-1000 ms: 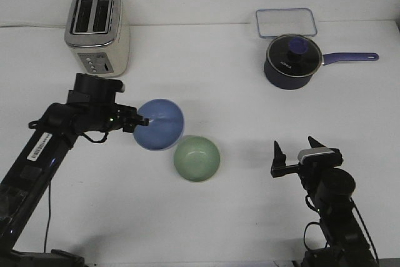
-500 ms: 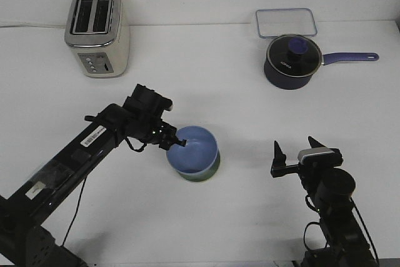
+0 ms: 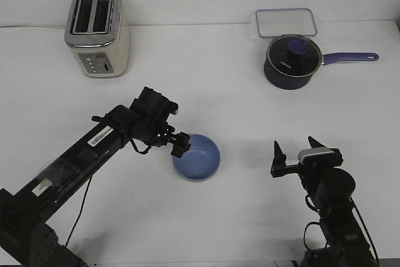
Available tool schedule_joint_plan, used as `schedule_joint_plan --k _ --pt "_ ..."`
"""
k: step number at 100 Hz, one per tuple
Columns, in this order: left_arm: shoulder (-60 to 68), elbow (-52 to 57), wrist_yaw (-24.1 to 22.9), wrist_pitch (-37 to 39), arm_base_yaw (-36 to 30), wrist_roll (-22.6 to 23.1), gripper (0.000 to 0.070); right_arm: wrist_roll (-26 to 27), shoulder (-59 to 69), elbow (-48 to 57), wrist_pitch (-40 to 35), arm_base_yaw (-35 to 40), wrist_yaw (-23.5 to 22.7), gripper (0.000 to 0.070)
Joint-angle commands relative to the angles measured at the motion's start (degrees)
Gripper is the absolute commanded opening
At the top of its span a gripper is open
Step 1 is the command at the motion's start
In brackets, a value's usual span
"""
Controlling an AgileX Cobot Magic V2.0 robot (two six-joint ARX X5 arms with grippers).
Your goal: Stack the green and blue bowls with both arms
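Blue bowl (image 3: 198, 157): round, matte, seated inside the green bowl, of which hardly anything shows beneath the blue rim. The stack sits on the white table (image 3: 206, 98), well in front of and right of the toaster (image 3: 97, 31). Nothing visible inside the bowl.

Left gripper (image 3: 181, 144): at the bowl's left rim; released.

Right gripper (image 3: 295, 149): fingers spread apart, holding nothing, right of the bowl.

Saucepan (image 3: 292, 62): dark, lidded, purple handle. Behind it, a clear rectangular container (image 3: 285, 22).
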Motion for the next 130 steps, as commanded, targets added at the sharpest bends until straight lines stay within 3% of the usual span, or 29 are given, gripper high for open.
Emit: schedule_joint_plan --k 1,35,52,78,91,130 --pt "1.22 0.68 0.09 0.26 -0.22 1.51 0.0465 -0.04 0.31 0.35 0.59 0.11 0.11 0.07" --pt "-6.64 0.68 -0.7 5.14 4.57 4.52 0.0463 -0.04 0.31 0.35 0.59 0.11 0.11 0.07" --pt "-13.94 0.68 -6.38 4.94 10.58 5.42 0.0463 -0.04 0.31 0.35 0.59 0.11 0.11 0.07" --pt "-25.75 -1.29 -7.17 6.36 20.24 5.62 0.0463 -0.04 0.31 0.35 0.61 0.11 0.09 0.07" --pt "-33.53 -9.11 -9.25 11.91 22.56 5.44 0.0463 -0.04 0.31 0.35 0.63 0.11 0.11 0.07" --pt "-60.83 -46.66 -13.25 35.28 23.26 -0.04 0.0464 -0.04 0.28 0.35 0.63 0.11 0.09 0.07"
